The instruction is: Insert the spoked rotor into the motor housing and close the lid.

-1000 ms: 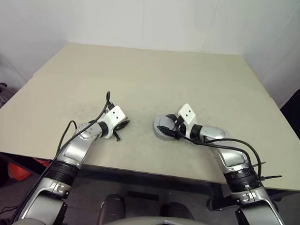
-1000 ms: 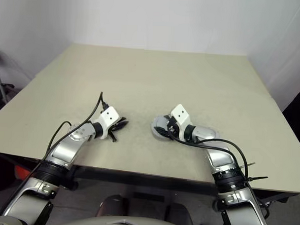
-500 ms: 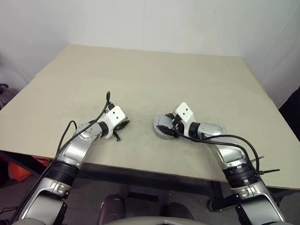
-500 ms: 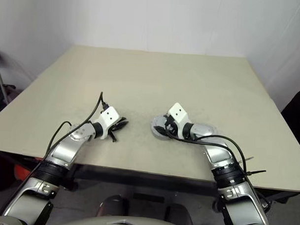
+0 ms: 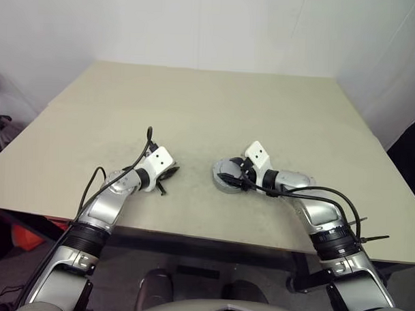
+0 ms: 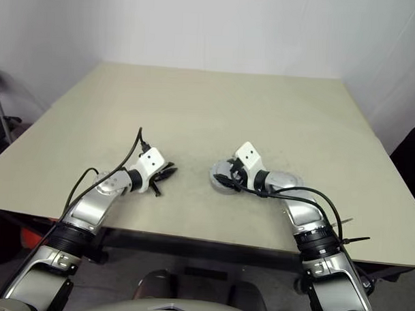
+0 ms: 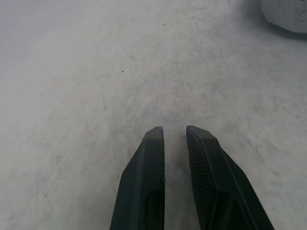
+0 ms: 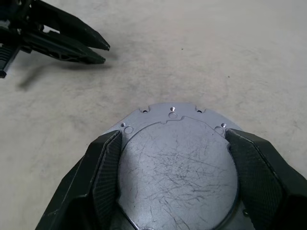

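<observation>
Right wrist view: a round dull-grey scratched face, the lid (image 8: 177,167), is seen close up with small screw holes along its notched rim; a black finger (image 8: 103,177) is pressed to each side of it. The left gripper (image 8: 98,52) is seen beyond, at about 10 o'clock from the lid.
Head views: the same assembly is seen as a grey round body, the motor housing (image 5: 227,178), resting on the table (image 5: 209,108) near the front edge, partly covered by the right wrist.
Left wrist view: bare table surface is shown ahead of 2 black fingers (image 7: 144,182); a pale grey rounded edge, taken to be the housing, is seen at 1 o'clock.
Right gripper (image 5: 235,178): spread wide and closed on the lid from 2 sides.
Left gripper state: held narrow, a slim gap between the fingers, nothing gripped.
Position of lid to tool: between the right fingers, touching both; well apart from the left gripper, at about 3 o'clock from it.
Spoked rotor: cannot be told from these views.
Surroundings: a black cable (image 5: 308,194) is looped over the right arm; nothing lies between the 2 grippers.
</observation>
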You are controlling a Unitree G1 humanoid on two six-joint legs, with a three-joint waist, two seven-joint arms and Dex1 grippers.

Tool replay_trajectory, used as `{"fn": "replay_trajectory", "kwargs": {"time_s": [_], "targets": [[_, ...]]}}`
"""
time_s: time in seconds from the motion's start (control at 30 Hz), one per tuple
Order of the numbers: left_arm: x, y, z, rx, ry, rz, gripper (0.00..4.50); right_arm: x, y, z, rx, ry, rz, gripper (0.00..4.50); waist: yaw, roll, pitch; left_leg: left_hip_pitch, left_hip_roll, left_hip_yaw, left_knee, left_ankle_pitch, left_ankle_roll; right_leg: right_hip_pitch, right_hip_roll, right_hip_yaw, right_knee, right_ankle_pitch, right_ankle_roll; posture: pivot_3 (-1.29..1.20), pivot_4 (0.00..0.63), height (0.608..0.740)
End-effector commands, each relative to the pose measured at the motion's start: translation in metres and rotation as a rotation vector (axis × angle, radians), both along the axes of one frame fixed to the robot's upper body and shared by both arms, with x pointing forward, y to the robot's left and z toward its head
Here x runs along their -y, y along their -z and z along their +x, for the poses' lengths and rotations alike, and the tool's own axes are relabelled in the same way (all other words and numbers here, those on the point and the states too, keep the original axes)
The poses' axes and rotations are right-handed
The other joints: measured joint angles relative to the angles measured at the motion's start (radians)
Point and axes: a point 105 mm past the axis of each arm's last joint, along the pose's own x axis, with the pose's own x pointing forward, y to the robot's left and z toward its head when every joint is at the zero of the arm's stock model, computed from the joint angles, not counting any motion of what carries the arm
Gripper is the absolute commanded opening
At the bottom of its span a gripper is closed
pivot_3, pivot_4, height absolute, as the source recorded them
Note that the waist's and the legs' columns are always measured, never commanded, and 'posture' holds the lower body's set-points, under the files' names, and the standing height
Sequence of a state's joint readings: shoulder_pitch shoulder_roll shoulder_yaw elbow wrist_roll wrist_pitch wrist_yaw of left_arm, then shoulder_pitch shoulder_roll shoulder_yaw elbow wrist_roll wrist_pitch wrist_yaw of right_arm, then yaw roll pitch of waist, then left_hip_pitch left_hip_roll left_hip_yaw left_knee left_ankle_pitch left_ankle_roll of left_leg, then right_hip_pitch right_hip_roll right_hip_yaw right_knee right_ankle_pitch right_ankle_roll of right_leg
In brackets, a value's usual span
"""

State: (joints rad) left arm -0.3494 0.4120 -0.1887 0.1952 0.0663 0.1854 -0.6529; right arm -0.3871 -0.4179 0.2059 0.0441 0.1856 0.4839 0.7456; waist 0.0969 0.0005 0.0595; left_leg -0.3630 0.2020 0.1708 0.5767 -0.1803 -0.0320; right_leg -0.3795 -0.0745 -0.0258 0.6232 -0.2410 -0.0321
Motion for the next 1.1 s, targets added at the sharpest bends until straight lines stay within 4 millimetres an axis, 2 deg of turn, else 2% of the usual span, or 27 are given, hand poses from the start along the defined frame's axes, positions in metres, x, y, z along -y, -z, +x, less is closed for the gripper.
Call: {"fn": "replay_trajectory", "kwargs": {"time_s": [0.03, 0.2, 0.73, 1.1], "targets": [[0.000, -0.010, 0.003, 0.046, 0.010, 0.008, 0.83, -0.001, -0.024, 0.003, 0.069, -0.002, 0.057, 3.00, 0.000, 0.000, 0.000, -0.002, 0.000, 0.000, 0.000, 0.000, 0.000, -0.002, 0.000, 0.000, 0.000, 0.000, 0.000, 0.00, 0.000, 0.740], [0.001, -0.010, 0.003, 0.044, 0.011, 0.011, 0.83, -0.006, -0.035, 0.003, 0.102, -0.023, 0.090, 3.00, 0.000, 0.000, 0.000, -0.009, 0.000, 0.000, 0.000, 0.001, -0.002, -0.009, 0.000, 0.000, 0.000, 0.001, 0.000, 0.00, 0.000, 0.740], [0.002, -0.009, 0.003, 0.042, 0.013, 0.014, 0.83, -0.001, -0.033, -0.004, 0.100, -0.064, 0.033, 3.00, 0.001, 0.000, 0.000, -0.011, 0.000, 0.001, 0.000, 0.001, -0.001, -0.010, 0.000, 0.000, 0.000, 0.001, 0.000, 0.00, 0.000, 0.740], [0.000, -0.009, 0.005, 0.045, 0.008, 0.017, 0.83, 0.002, -0.015, -0.002, 0.074, -0.052, -0.019, 3.00, 0.001, 0.000, 0.000, -0.011, 0.000, 0.001, 0.001, 0.001, -0.001, -0.010, 0.000, -0.001, 0.000, 0.000, 0.000, 0.00, 0.000, 0.740]]}}
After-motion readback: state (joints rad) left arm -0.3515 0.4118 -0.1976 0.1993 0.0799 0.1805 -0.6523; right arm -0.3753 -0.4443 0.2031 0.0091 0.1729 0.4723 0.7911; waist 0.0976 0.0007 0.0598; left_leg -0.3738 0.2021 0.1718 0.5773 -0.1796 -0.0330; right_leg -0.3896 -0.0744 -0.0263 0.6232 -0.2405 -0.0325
